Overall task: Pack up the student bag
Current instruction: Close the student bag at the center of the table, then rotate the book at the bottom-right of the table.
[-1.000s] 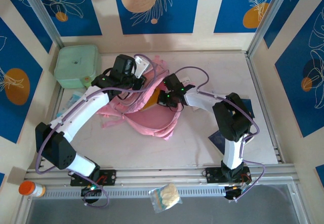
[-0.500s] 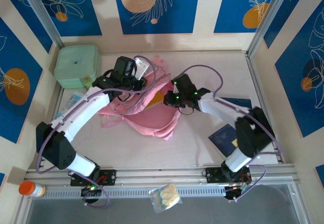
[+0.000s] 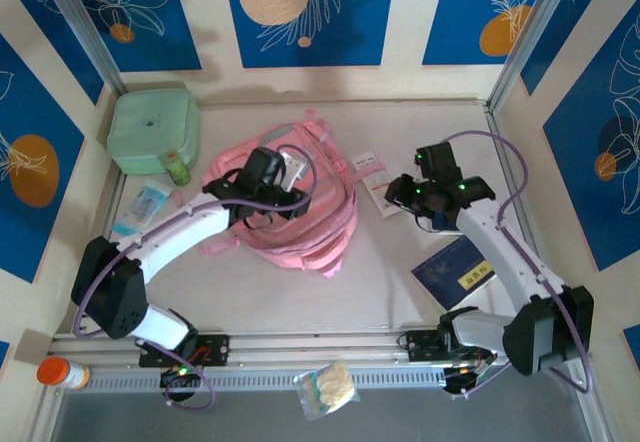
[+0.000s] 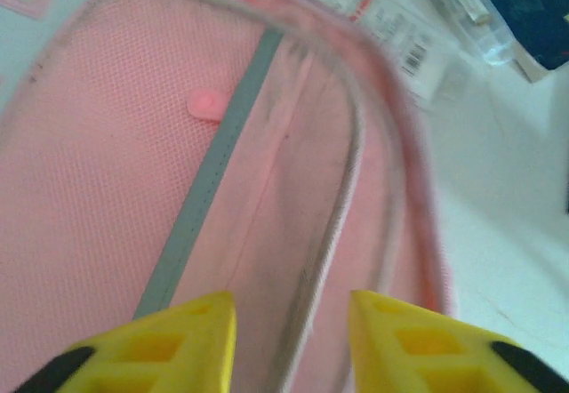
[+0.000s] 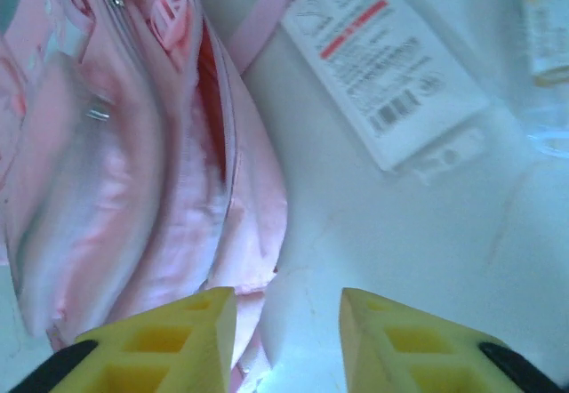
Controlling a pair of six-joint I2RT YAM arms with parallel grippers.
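Note:
The student bag [image 3: 305, 224], a soft pink backpack, lies flat in the middle of the table. My left gripper [image 3: 295, 184] hovers over its upper part. In the left wrist view the bag's pink mesh panel [image 4: 116, 180] and grey stripe lie under the left gripper [image 4: 292, 340], which is open with nothing between its yellow fingers [image 4: 187, 340]. My right gripper [image 3: 403, 200] is to the right of the bag, apart from it. Seen from the right wrist, the right gripper [image 5: 289, 331] stands open over bare table beside the bag's edge [image 5: 222, 224].
A white barcode packet [image 3: 375, 182] [image 5: 378, 73] lies between the bag and the right gripper. A blue booklet [image 3: 455, 270] sits front right. At back left are a mint-green case [image 3: 152, 130], a small green bottle [image 3: 178, 170] and a clear packet [image 3: 145, 207]. Walls enclose the table.
Both grippers have opened and let go of the bag, which now lies flat. The right arm has swung away to the right, uncovering the white packet. The left gripper shifted slightly nearer.

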